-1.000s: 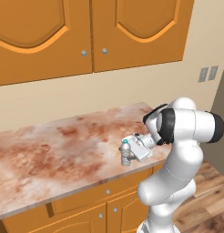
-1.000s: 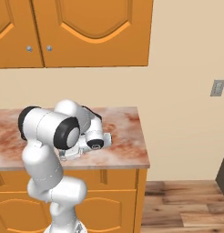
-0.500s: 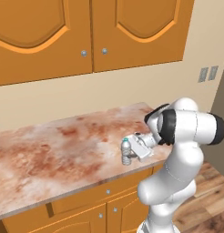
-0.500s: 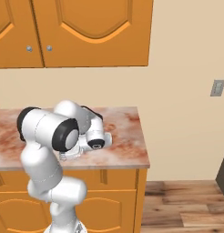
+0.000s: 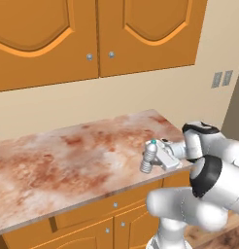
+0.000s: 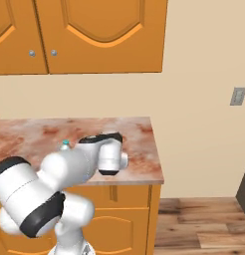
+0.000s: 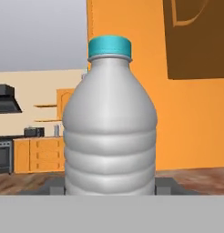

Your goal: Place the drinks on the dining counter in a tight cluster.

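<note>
arm: folded low, forearm level, reaching toward 9 o'clock in left base view | tool (image 5: 151, 163): horizontal, jaws closed on water bottle (image 5: 148, 156) | fingertips (image 7: 166, 184) flank its base

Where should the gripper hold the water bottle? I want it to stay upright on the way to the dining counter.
Grip the water bottle across its ribbed lower body, coming in level from the side, as the gripper holds it now. The bottle is held in the gripper, and its body is wide and straight there, while the shoulder narrows to the blue cap.
</note>
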You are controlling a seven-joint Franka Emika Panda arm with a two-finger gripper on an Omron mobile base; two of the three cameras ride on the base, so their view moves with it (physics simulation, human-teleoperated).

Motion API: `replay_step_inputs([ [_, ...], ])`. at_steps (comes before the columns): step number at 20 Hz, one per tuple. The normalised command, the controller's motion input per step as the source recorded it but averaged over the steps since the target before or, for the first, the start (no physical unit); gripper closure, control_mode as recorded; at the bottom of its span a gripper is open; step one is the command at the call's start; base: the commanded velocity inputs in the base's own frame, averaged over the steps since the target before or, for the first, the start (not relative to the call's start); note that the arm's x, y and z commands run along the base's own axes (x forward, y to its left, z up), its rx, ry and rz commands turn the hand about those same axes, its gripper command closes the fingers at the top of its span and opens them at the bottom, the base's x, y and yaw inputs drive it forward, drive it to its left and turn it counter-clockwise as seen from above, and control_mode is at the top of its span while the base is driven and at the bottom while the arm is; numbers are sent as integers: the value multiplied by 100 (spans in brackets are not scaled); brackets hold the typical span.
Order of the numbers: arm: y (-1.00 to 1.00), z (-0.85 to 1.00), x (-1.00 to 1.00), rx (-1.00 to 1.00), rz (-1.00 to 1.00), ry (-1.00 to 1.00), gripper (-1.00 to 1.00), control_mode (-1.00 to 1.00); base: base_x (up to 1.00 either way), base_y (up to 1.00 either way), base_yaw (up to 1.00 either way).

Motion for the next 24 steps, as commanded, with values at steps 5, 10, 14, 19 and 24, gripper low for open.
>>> replay_step_inputs([
  [5, -3, 100, -92, 2, -20, 15, 100, -100, 0, 0, 0],
  [10, -24, 100, -12, -9, -17, 42, 100, -100, 0, 0, 0],
  [14, -34, 56, 3, -14, -11, 93, 100, -100, 0, 0, 0],
  [19, -12, 26, 0, -20, -15, 86, 100, -100, 0, 0, 0],
  [24, 0, 42, -10, -16, -9, 22, 100, -100, 0, 0, 0],
])
